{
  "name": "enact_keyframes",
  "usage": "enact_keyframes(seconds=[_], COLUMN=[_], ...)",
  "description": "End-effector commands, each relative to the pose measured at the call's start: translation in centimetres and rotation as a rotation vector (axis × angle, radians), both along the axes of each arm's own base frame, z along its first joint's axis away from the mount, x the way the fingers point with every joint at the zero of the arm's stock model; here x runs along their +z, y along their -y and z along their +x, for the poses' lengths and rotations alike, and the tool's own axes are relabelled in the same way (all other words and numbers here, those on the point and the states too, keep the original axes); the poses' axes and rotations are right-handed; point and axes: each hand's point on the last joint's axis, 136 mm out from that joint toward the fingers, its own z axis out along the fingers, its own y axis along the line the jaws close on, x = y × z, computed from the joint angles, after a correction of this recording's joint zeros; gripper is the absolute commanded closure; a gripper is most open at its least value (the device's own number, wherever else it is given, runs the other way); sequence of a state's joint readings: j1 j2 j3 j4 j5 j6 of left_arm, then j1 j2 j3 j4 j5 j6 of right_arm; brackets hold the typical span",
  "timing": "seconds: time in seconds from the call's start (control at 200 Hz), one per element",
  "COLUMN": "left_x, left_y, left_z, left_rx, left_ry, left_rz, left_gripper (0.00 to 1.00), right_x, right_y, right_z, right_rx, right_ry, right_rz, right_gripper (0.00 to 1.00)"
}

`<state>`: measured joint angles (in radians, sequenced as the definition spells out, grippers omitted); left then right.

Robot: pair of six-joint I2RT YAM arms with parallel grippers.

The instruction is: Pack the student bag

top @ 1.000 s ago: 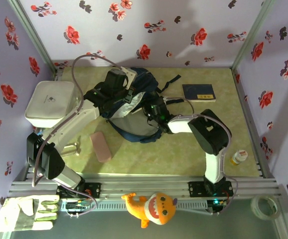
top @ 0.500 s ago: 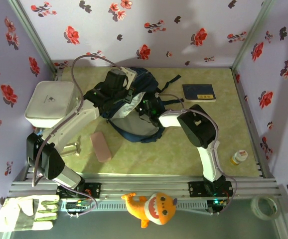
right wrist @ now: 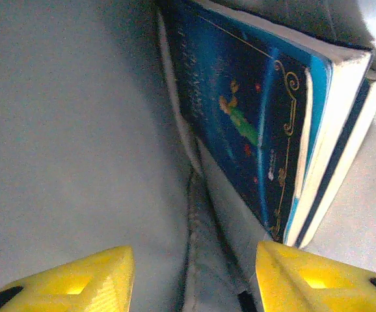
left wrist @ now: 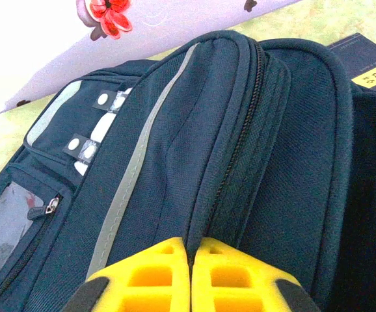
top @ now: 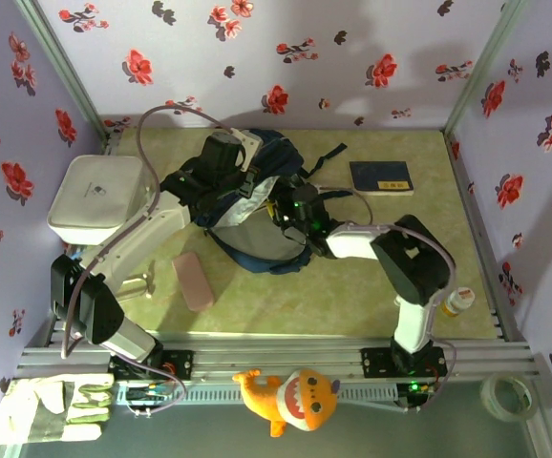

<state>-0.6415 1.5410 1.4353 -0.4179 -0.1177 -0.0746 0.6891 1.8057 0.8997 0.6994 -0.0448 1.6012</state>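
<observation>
The navy student bag [top: 257, 239] lies in the middle of the table, its mouth facing right. My left gripper [top: 228, 160] sits on the bag's upper end. In the left wrist view that gripper [left wrist: 189, 244] is shut on a fold of the bag's navy fabric [left wrist: 240, 130] beside the zip. My right gripper [top: 286, 215] reaches into the bag's mouth. In the right wrist view it [right wrist: 193, 261] is open over the grey lining, with nothing between its fingers. Blue-covered books [right wrist: 259, 123] stand against the inner wall ahead, to the right.
A dark blue book [top: 381, 177] lies on the table right of the bag. A pink case [top: 192, 281] lies at front left, a white rounded box [top: 95, 196] at far left, a small bottle [top: 457, 301] at the right edge.
The right arm pushed further left into the bag, then drew back to the right, its elbow swinging outward. The left arm and the bag have stayed put.
</observation>
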Motion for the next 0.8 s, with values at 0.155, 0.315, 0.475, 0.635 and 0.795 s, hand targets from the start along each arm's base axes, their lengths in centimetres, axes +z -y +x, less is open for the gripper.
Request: enact_keyframes(seconds=[0.155, 0.315, 0.475, 0.635, 0.795], left_x=[0.5, -4.4, -6.7, -7.8, -7.5], left_y=[-0.7, -1.2, -1.2, -2.6, -5.2], left_z=[0.8, 0.2, -0.5, -1.0, -2.0], left_rx=[0.044, 0.048, 0.024, 0.057, 0.151], left_ry=[0.057, -0.038, -0.099, -0.118, -0.145], left_rz=[-0.101, -0.042, -0.02, -0.004, -0.017], left_gripper=[1.0, 0.87, 0.41, 0.18, 0.1], right_x=[-1.1, -2.5, -3.9, -3.3, -3.3], right_y=[7.7, 13.0, 18.4, 21.7, 23.5], right_z=[-3.9, -6.0, -6.9, -6.2, -3.0], right_rx=[-0.145, -0.189, -0.211, -0.19, -0.124], right_ry=[0.015, 0.008, -0.073, -0.073, -0.113], right_rz=[-0.222, -0.465, -0.623, -0.765, -0.813], right_gripper=[0.42, 0.31, 0.25, 0.16, 0.13])
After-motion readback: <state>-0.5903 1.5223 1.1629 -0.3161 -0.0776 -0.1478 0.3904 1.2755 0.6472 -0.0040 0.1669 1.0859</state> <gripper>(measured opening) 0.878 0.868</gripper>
